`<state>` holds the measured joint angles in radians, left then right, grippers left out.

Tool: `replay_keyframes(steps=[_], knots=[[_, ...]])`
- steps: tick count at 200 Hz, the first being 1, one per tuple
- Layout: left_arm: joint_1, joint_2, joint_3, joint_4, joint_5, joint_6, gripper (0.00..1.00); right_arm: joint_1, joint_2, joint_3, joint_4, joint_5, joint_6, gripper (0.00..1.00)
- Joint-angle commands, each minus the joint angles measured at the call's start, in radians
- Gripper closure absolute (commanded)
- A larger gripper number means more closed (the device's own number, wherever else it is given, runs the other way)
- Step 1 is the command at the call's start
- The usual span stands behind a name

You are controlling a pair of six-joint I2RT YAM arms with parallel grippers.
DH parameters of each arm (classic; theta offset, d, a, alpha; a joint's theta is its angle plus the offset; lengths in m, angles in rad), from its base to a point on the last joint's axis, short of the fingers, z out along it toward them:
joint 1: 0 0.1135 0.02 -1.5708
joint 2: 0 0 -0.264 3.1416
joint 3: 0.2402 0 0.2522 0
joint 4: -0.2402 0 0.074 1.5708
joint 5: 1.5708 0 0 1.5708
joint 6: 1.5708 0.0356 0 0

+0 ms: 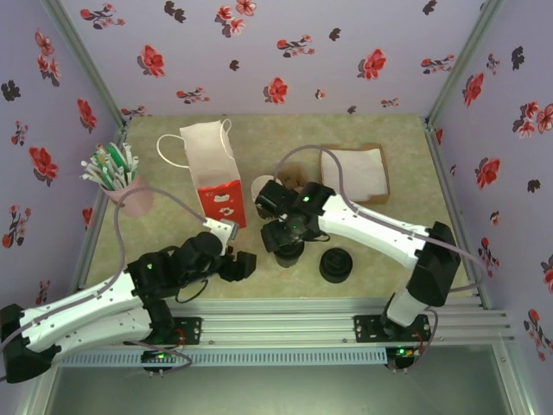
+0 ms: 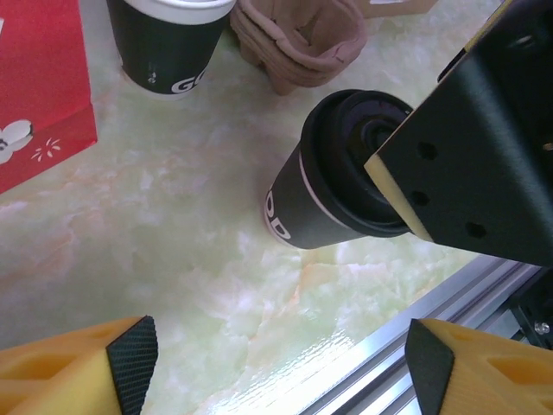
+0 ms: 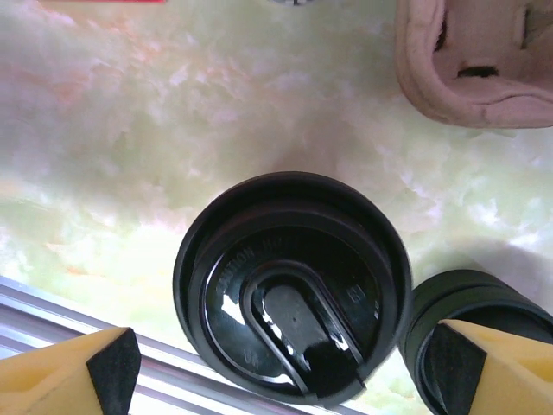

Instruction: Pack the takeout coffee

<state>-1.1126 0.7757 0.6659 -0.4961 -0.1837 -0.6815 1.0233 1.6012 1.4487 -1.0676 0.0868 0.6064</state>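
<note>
The right gripper [image 3: 281,373] has its jaws released and spread wide. Its two yellow fingers [image 3: 65,372] with black pads stand either side of the black lid [image 3: 289,320] of the coffee cup [image 2: 321,203], with a sliver of table showing between the pads and the lid's rim, so nothing is grasped. The cup stands upright on the pale marbled table [image 2: 173,216] near the front metal rail [image 2: 415,346], directly beneath that gripper. In the left wrist view the lid is seated on the cup, with a thin cream line under it and white lettering on the dark wall. The left gripper [image 2: 276,363] is also released, its pads far apart with only bare table between them. It is raised well above the table, just to the cup's left and apart from it. Just right of the cup is a stack of black lids [image 1: 335,265], close but not touching. Behind the cup lie brown pulp cup carriers [image 2: 298,39], and beside them a lidless cup [image 2: 173,43] with a cream rim and dark wall. A red and white paper bag [image 1: 216,186] stands further left, and a box of white napkins [image 1: 354,173] sits at the back right. A pink holder of straws [image 1: 112,173] is far left
</note>
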Motion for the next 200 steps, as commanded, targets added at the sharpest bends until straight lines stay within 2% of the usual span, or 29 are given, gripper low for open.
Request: replay_keyframes(steps=[1, 19, 42, 67, 81, 93, 134, 200], knots=[[0.005, 0.029, 0.065, -0.011, 0.029, 0.010, 0.30, 0.003, -0.113, -0.043, 0.005, 0.069, 0.033, 0.14], [0.005, 0.076, 0.112, 0.001, 0.066, 0.000, 0.42, -0.017, -0.197, -0.112, 0.049, 0.066, 0.048, 0.19], [0.005, 0.153, 0.167, 0.025, 0.113, -0.016, 0.60, -0.060, -0.316, -0.230, 0.146, 0.018, 0.065, 0.39], [0.005, 0.239, 0.206, 0.052, 0.126, -0.026, 0.76, -0.121, -0.441, -0.380, 0.288, -0.083, 0.082, 0.66], [0.007, 0.294, 0.228, 0.054, 0.125, -0.027, 0.82, -0.163, -0.486, -0.457, 0.365, -0.150, 0.097, 0.87], [0.016, 0.341, 0.246, 0.049, 0.124, -0.031, 0.86, -0.197, -0.505, -0.512, 0.423, -0.207, 0.108, 0.95], [0.057, 0.441, 0.269, 0.034, 0.137, -0.048, 0.96, -0.247, -0.498, -0.617, 0.548, -0.303, 0.130, 1.00], [0.092, 0.476, 0.234, 0.090, 0.183, -0.051, 0.95, -0.274, -0.449, -0.652, 0.599, -0.337, 0.130, 1.00]])
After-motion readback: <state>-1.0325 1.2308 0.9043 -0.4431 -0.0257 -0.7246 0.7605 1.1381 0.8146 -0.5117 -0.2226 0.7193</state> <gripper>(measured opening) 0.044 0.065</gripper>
